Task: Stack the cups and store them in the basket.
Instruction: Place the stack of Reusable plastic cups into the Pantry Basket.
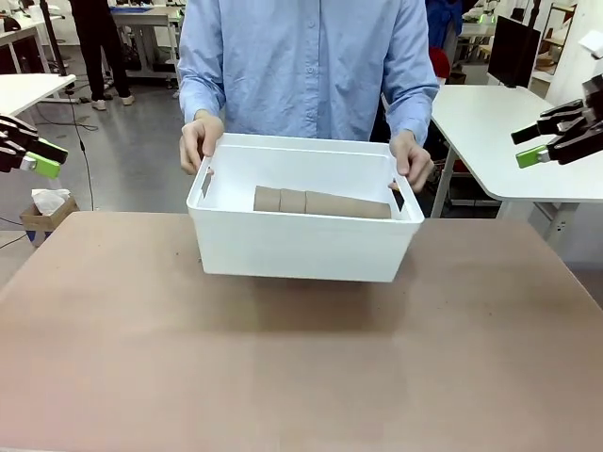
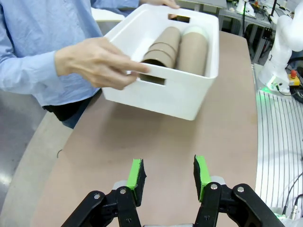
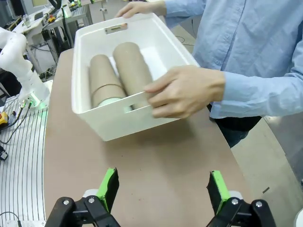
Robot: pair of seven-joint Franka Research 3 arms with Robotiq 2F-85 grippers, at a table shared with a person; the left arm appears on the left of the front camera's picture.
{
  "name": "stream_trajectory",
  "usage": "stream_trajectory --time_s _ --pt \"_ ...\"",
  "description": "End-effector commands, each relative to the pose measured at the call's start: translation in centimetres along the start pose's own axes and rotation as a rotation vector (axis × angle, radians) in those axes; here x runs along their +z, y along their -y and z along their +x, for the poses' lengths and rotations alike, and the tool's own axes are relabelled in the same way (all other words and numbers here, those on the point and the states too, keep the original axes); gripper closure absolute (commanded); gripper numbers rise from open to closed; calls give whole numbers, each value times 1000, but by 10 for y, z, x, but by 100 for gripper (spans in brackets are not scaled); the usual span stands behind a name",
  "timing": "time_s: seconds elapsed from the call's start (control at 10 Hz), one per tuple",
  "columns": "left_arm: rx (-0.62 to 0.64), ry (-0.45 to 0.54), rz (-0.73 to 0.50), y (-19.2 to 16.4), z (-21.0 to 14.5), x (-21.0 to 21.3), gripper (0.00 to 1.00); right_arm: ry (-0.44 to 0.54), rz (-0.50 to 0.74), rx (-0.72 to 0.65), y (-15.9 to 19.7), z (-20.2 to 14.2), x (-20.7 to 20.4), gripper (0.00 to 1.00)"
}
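- Centrally, the basket (image 1: 303, 247), a white rectangular plastic bin with rounded corners, smooth solid walls and slot handles, was at the far middle of the table (image 1: 283, 377), apparently raised a little off it, with a soft shadow beneath.
- Inside it lay the cups (image 1: 320, 201), tall tapered kraft-brown paper cups nested into two stacks resting on their sides, side by side along the bin's length; their surface looked matte and slightly fibrous.
- From the left wrist view, one stack (image 2: 162, 47) showed ringed rims where cups sat inside one another, and the other stack (image 2: 193, 49) ended in a pale mint-green rim.
- A person in a light blue buttoned shirt (image 1: 311, 66) gripped the bin at both short ends, one hand (image 1: 200, 139) at the picture's left slot and the other hand (image 1: 413, 158) at the right slot, fingers curled through or over the handles.
- The left gripper (image 1: 36, 160) hung well clear of the bin at the left edge, empty, its green pads set a moderate gap apart in the left wrist view, only partly drawn in.
- The right gripper (image 1: 537, 146) hung off the right side, also empty, its green-padded fingers spread wide.
- The table was a flat, matte brownish-pink sheet.
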State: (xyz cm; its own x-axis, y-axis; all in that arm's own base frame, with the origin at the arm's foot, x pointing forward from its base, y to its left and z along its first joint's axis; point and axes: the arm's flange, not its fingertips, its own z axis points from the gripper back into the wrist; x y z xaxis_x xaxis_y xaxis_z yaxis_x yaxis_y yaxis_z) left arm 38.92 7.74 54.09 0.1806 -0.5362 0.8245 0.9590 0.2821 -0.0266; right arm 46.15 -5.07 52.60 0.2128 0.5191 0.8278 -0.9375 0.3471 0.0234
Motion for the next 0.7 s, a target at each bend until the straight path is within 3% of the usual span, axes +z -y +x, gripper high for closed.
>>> stream_trajectory --time_s 0.0,0.6 --pt "0 17 -2 1 3 0 44 4 6 -7 0 2 2 0" --pt "0 17 -2 1 3 0 44 4 6 -7 0 2 2 0"
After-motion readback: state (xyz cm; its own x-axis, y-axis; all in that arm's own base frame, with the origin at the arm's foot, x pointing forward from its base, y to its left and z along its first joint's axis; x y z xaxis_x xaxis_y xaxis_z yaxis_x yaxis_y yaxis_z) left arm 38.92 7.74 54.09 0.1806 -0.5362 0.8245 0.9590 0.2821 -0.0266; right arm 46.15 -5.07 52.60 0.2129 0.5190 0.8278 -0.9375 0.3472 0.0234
